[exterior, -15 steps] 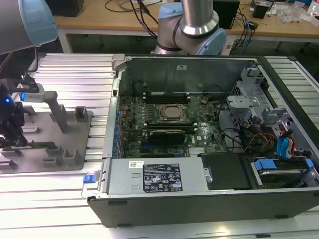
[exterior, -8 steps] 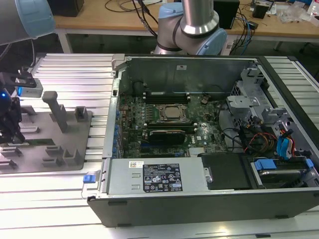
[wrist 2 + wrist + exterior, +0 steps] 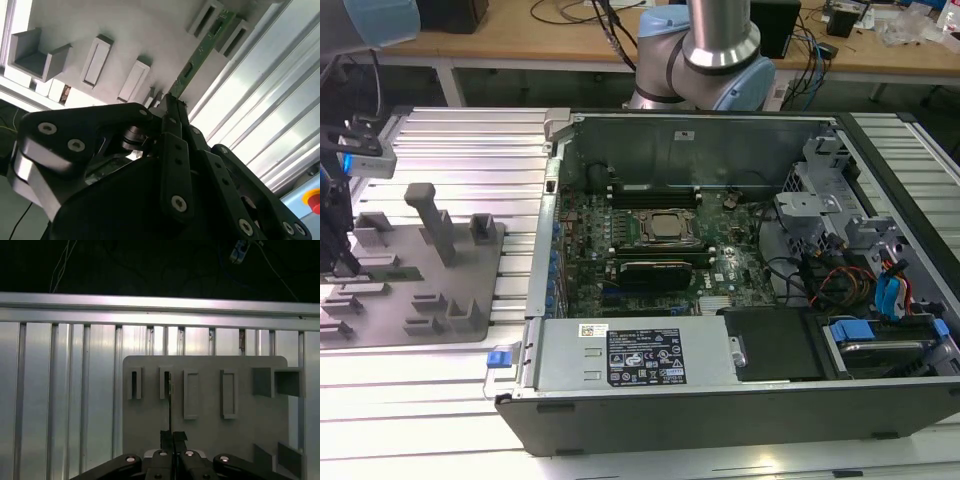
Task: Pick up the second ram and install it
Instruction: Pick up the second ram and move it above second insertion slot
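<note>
Ribbed tabletop (image 3: 60,400) is carrying the grey tray (image 3: 210,440); the hand (image 3: 173,435) is clamping together on the ram (image 3: 205,47), held edge-up above the tray. I'd be lifting straight up, never twisting.

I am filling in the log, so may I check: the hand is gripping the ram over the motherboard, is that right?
Not quite. The hand is gripping the ram, but over the grey tray, not the motherboard. The second wrist view shows the ram's far end above the tray.
</note>
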Controlling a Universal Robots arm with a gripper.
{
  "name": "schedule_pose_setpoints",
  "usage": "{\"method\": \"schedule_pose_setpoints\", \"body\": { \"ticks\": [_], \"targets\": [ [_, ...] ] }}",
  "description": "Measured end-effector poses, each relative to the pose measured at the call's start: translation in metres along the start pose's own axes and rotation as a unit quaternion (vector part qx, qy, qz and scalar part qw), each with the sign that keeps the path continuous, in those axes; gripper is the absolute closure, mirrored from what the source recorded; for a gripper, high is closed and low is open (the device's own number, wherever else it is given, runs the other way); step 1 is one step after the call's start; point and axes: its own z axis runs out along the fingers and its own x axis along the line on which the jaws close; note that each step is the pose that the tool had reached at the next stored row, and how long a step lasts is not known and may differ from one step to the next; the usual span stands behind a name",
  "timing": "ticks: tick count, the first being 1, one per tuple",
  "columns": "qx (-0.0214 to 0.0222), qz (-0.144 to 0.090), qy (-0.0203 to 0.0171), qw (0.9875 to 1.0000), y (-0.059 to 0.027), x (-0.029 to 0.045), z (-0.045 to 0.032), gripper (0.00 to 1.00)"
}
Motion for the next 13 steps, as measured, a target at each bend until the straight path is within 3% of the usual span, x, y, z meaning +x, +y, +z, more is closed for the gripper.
{"method": "schedule_pose_setpoints", "body": {
  "ticks": [3, 13],
  "targets": [
    [0.0002, 0.0, 0.0, 1.0, 0.0006, -0.0003, -0.0141, 0.91],
    [0.0005, 0.0, 0.0, 1.0, 0.0022, -0.0012, -0.049, 0.91]
  ]
}}
